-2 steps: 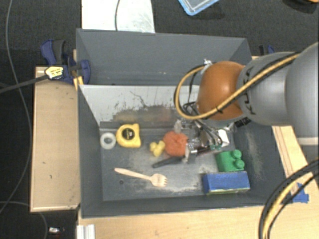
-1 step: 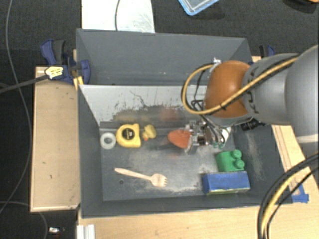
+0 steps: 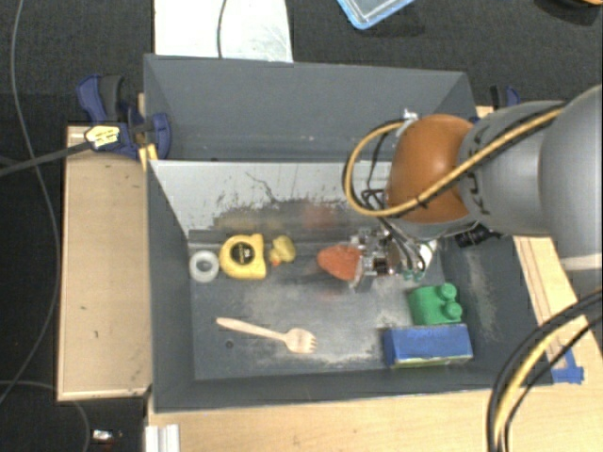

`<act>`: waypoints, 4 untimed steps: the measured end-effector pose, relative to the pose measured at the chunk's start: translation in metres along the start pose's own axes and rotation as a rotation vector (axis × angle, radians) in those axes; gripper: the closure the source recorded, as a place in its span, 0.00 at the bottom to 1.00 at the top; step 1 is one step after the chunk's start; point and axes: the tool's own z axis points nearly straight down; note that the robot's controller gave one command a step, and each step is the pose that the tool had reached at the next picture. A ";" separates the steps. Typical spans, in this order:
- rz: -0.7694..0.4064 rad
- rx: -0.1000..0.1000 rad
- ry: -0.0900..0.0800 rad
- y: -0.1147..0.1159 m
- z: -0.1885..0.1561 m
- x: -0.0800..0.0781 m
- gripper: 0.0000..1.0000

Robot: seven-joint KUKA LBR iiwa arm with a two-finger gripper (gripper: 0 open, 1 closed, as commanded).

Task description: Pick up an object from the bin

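Note:
My gripper (image 3: 370, 264) is down in the middle of the bin, under the arm's orange cover. Right at its left side lies an orange-red rounded thing (image 3: 336, 262), touching or almost touching it. A green toy block (image 3: 434, 303) sits just below and to the right of the gripper. In front of that block, by the bin's near wall, lies a blue rectangular block (image 3: 426, 344).
A yellow tape measure (image 3: 243, 255), a small yellow lump (image 3: 282, 250) and a white ring (image 3: 203, 266) lie in a row at the left. Near the front left is a pale wooden fork (image 3: 268, 332). The arm comes in from the right.

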 end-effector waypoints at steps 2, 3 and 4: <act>-0.348 -0.002 0.006 0.034 -0.025 0.024 1.00; -0.373 -0.002 0.010 0.036 -0.098 0.031 1.00; -0.652 -0.005 0.011 0.043 -0.133 0.034 1.00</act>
